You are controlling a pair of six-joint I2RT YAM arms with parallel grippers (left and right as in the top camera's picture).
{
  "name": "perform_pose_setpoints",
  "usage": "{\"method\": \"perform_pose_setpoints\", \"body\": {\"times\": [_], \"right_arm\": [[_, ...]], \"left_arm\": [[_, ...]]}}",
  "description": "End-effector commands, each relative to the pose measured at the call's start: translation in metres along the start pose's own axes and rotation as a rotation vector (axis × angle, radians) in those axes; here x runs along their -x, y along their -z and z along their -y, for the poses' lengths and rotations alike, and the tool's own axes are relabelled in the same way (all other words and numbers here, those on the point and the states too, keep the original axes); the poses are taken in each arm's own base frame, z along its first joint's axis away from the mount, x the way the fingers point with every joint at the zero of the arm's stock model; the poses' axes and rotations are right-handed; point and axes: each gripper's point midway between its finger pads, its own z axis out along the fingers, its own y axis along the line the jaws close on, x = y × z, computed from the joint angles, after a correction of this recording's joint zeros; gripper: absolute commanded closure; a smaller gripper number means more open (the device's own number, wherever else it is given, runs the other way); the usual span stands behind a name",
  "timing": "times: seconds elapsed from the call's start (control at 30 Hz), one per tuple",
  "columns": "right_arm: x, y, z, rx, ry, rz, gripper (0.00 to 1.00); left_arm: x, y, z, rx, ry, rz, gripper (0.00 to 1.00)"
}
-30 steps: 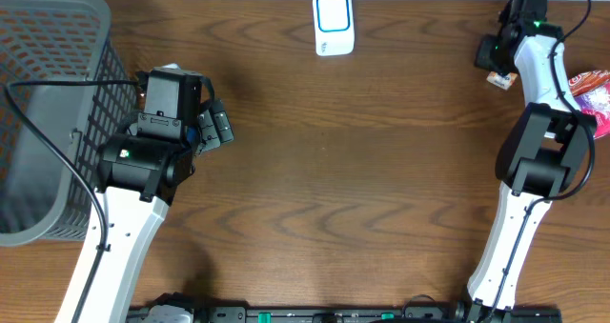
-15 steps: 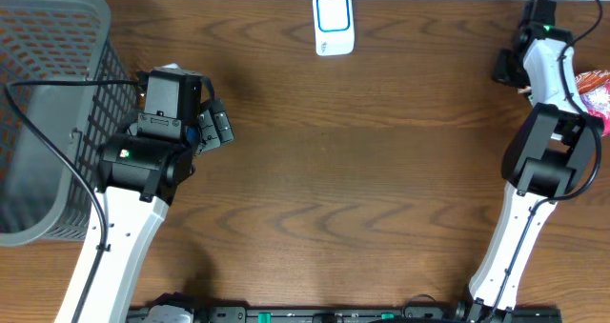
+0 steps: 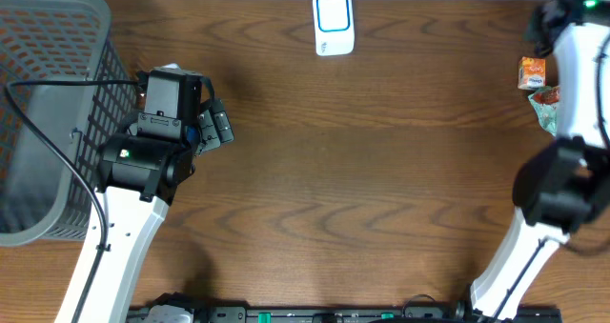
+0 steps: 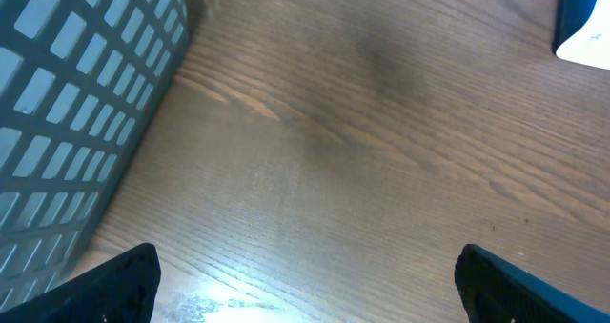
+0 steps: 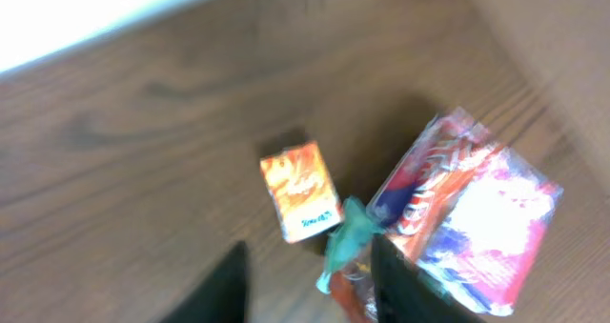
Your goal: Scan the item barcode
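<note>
1. At the bench's (image 3: 381,171) far right edge, the small orange box (image 5: 300,190) lay flat, just ahead of the right tool (image 5: 310,256), shifted a little from its earlier spot.
2. That tool's fingers stood partly apart, holding nothing.
3. The left tool (image 4: 305,271) gaped wide beside the basket (image 4: 76,94).

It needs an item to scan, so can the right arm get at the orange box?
Probably yes. The right gripper is open over the orange box, whose top is bare. A green wrapper and a red packet lie close by and may get nudged.
</note>
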Motion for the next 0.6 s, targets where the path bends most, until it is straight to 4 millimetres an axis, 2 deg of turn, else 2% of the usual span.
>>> {"method": "perform_pose_setpoints", "body": {"times": [0.0,0.03,0.1,0.13,0.17,0.23,0.37,0.57], "right_arm": [[0.027,0.081,-0.008,0.137,-0.019,0.104,0.35],[0.028,0.102,-0.013,0.194,-0.017,0.116,0.27],[0.026,0.137,-0.020,0.281,-0.009,0.130,0.18],[0.025,0.154,-0.022,0.318,-0.005,0.135,0.07],[0.021,0.170,-0.025,0.357,0.002,0.133,0.01],[0.010,0.199,-0.029,0.419,0.018,0.122,0.01],[-0.022,0.238,-0.025,0.435,0.061,0.063,0.01],[-0.065,0.282,-0.013,0.446,0.150,-0.003,0.01]], "left_arm": [[0.004,0.004,-0.004,0.014,0.014,0.020,0.02],[0.004,0.004,-0.004,0.014,0.014,0.020,0.02],[0.004,0.004,-0.004,0.014,0.014,0.020,0.02],[0.004,0.004,-0.004,0.014,0.014,0.020,0.02],[0.004,0.004,-0.004,0.014,0.014,0.020,0.02],[0.004,0.004,-0.004,0.014,0.014,0.020,0.02],[0.004,0.004,-0.004,0.014,0.014,0.020,0.02],[0.004,0.004,-0.004,0.014,0.014,0.020,0.02]]}}
